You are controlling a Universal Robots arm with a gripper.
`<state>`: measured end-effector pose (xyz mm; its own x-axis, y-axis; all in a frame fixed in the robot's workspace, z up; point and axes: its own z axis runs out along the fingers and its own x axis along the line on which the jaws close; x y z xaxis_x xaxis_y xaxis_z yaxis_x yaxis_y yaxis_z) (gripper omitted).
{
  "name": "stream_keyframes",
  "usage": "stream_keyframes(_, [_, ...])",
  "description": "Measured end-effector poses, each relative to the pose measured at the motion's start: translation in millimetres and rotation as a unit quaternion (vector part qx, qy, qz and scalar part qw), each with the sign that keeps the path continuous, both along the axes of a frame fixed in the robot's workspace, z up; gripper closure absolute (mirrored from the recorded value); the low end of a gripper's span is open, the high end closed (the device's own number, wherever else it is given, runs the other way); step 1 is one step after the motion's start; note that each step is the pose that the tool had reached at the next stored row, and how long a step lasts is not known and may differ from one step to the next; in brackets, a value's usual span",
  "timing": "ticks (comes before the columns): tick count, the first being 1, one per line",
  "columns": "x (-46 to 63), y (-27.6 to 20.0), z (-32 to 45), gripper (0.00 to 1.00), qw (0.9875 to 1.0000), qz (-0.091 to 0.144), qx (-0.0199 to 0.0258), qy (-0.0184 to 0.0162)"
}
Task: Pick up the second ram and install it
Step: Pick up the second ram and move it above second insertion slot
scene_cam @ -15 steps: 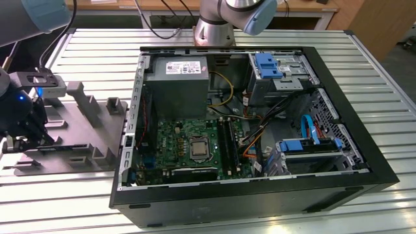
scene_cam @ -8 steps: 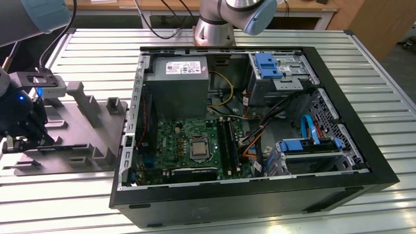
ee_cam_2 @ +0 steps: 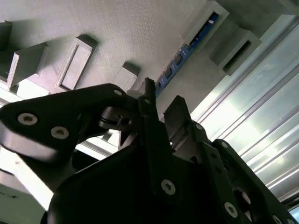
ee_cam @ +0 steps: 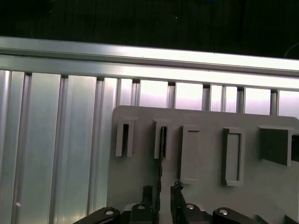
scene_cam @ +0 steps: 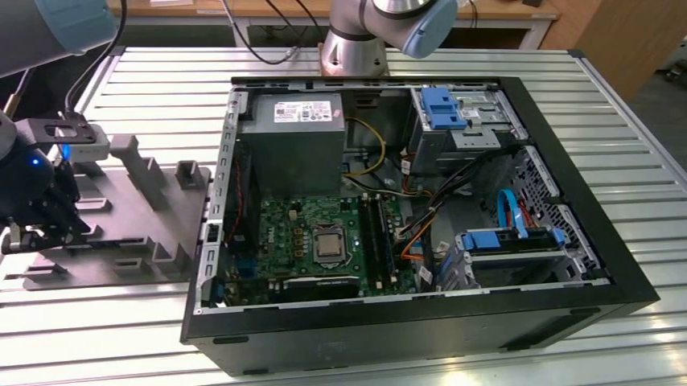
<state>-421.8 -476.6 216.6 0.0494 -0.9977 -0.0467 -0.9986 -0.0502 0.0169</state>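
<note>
The second ram (ee_cam: 162, 140) stands on edge in a narrow slot of the grey fixture tray (ee_cam: 135, 182), seen as a thin dark strip. In the second wrist view the ram (ee_cam_2: 181, 57) is a dark blue stick with small chips lying along a groove of the tray (ee_cam_2: 117, 32). My gripper (ee_cam: 162, 190) is open and sits low over the stick's near end, one finger on each side and a gap to both. The two black fingers (ee_cam_2: 150, 100) straddle that end. In the exterior view the gripper (scene_cam: 43, 221) hangs over the tray (scene_cam: 140, 201) at the exterior view's left.
An open computer case (scene_cam: 516, 322) lies on the slatted metal table (scene_cam: 623, 145), right of the tray. Inside are a green motherboard (scene_cam: 290, 233) with long black memory slots (scene_cam: 376, 229), a grey power-supply box (scene_cam: 290, 145), cables and blue drive brackets (scene_cam: 442, 108). The arm's base (scene_cam: 355, 48) stands behind the case.
</note>
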Motion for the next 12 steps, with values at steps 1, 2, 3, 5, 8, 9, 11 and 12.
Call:
stream_keyframes(1, [0.0,0.0,-3.4,0.59,1.0,0.0,0.0001,-0.0013])
stream_keyframes(2, [-0.1,-0.1,-4.8,0.59,1.0,0.001,0.0001,-0.0018])
stream_keyframes(3, [-0.3,0.0,-6.0,0.59,1.0,0.001,0.0001,-0.0021])
stream_keyframes(5, [-0.5,0.0,-7.3,0.59,1.0,0.001,0.0,-0.0021])
stream_keyframes(8, [-0.4,0.0,-7.3,0.59,1.0,0.001,-0.0001,-0.0021])
stream_keyframes(9, [-0.4,0.0,-7.3,0.59,1.0,0.001,-0.0001,-0.0021])
stream_keyframes(11, [-0.4,0.0,-8.0,0.59,1.0,0.001,-0.0001,-0.0023])
stream_keyframes(12, [-0.4,0.1,-8.9,0.59,1.0,0.001,0.0,-0.0024])
